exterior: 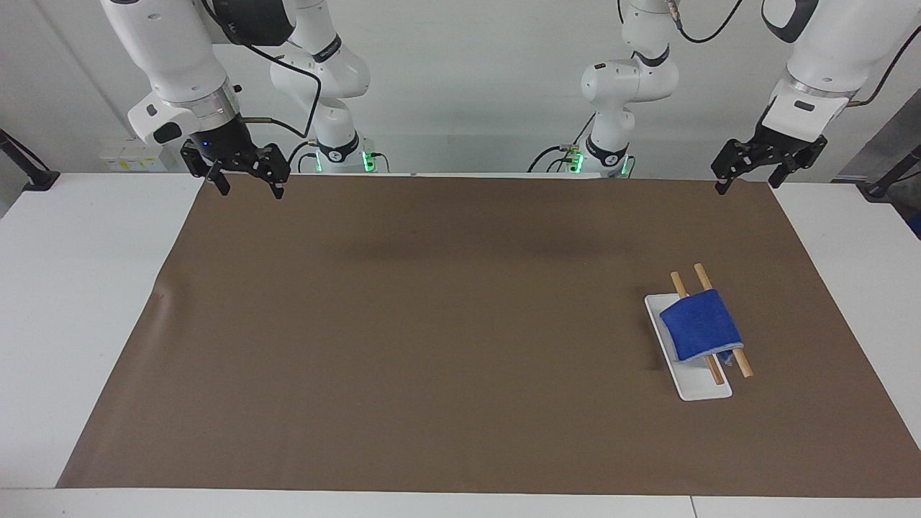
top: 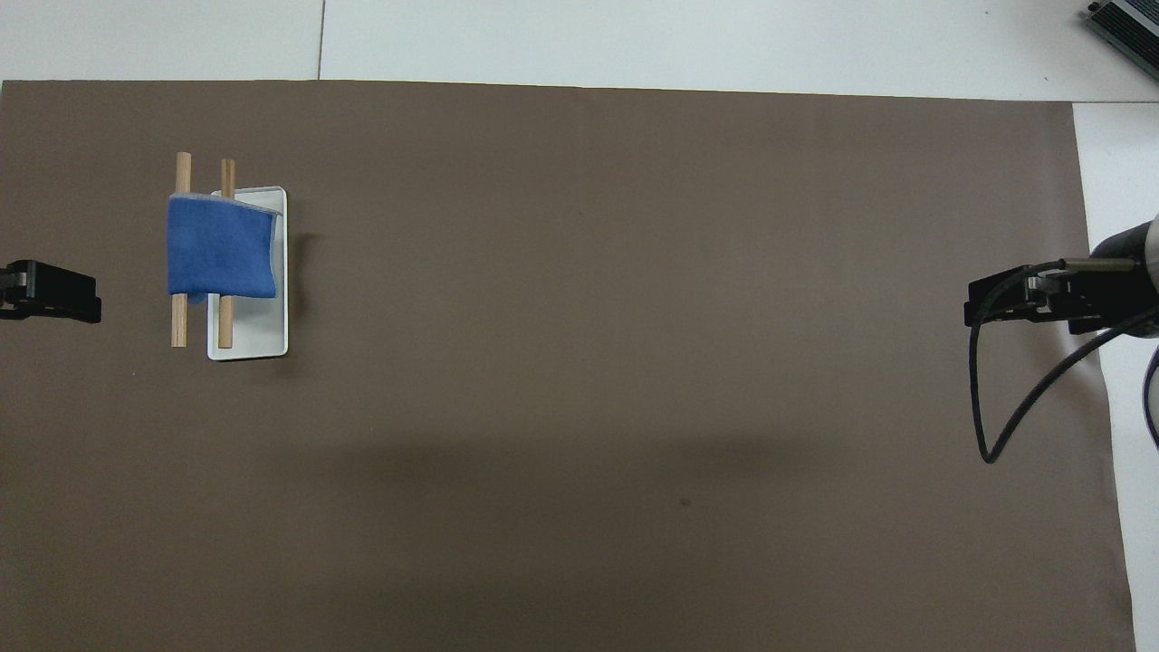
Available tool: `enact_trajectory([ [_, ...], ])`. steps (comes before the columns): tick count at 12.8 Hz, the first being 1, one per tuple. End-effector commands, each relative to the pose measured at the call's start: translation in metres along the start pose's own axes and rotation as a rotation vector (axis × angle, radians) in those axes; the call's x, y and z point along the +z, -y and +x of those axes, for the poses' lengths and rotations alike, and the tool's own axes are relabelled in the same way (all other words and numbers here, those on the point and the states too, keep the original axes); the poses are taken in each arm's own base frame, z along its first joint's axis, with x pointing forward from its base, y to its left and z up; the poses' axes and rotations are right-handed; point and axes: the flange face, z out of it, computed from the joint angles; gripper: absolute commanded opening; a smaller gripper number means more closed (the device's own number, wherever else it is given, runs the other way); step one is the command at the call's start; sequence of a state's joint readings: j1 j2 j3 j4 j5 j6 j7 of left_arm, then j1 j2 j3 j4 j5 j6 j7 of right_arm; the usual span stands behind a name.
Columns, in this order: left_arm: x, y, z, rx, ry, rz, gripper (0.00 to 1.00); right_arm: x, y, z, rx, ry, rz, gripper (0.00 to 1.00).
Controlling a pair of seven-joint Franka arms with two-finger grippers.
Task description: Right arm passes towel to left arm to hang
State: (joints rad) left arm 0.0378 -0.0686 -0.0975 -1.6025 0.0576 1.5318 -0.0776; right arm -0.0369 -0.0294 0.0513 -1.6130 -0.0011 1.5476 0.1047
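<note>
Brown mat (exterior: pixel 432 324) covers white table (exterior: pixel 79 302); towel (exterior: pixel 700 327) hangs.

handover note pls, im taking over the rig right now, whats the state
Right gripper: open, empty, up over the brown mat's corner at the right arm's end.
Left gripper: open, empty, up over the mat's corner at the left arm's end.
Towel: draped over the two wooden rods of the rack, above its white base, toward the left arm's end.
Done: towel is hung.
Left: nothing visible; both arms clear of it.
</note>
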Motion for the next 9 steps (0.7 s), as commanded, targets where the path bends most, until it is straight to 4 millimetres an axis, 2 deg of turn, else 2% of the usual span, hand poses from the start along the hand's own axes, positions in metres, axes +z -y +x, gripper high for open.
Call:
enact_trajectory([
  [1,-0.006,-0.0031,-0.0043,0.018,-0.011,0.011,1.0,-0.0003,-0.0051,-0.0027,-0.014,0.0,0.002,1.0],
  [6,-0.0069,0.0034,-0.0034,0.009,-0.013,0.011,1.0,-0.0004,-0.0044,-0.0026,-0.009,-0.002,0.001,1.0],
  [9,-0.0082,0.0,-0.0031,0.012,-0.02,0.009,1.0,0.0003,-0.0051,-0.0026,-0.006,0.0,0.002,1.0],
])
